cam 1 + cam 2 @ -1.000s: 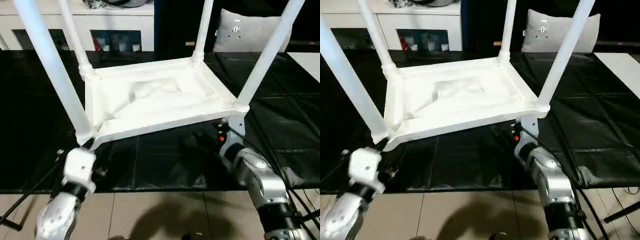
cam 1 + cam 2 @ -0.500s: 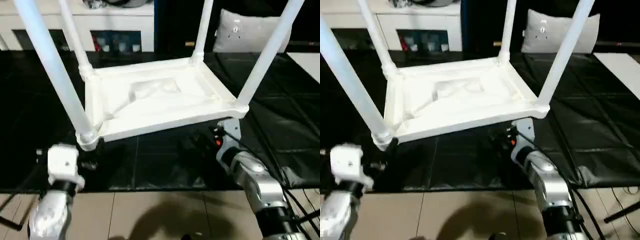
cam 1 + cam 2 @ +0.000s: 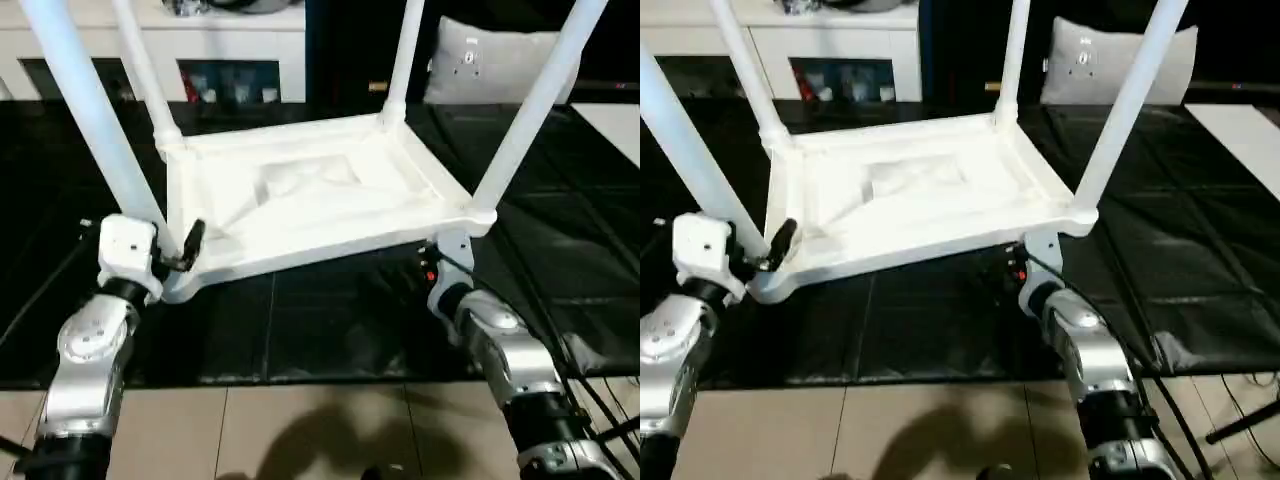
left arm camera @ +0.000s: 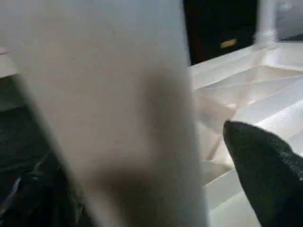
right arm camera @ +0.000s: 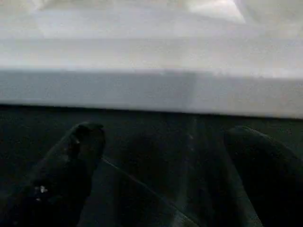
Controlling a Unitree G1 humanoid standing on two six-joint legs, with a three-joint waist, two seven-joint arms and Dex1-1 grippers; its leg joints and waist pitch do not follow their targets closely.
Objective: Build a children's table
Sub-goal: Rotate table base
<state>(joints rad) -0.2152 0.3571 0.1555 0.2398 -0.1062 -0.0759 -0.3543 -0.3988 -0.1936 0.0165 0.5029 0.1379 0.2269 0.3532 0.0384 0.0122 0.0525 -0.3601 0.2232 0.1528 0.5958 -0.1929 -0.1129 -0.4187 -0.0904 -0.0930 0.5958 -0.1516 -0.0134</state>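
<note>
Table is sat upside down on the black mat with all four legs fitted, left gripper spread around a near leg, right gripper spread below the rim, so flipping probably gets tackled next.

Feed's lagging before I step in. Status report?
Left gripper open, straddling near-left leg base. Right gripper open, under tabletop edge. Table upside down, four legs seated. Nothing in the way.
</note>
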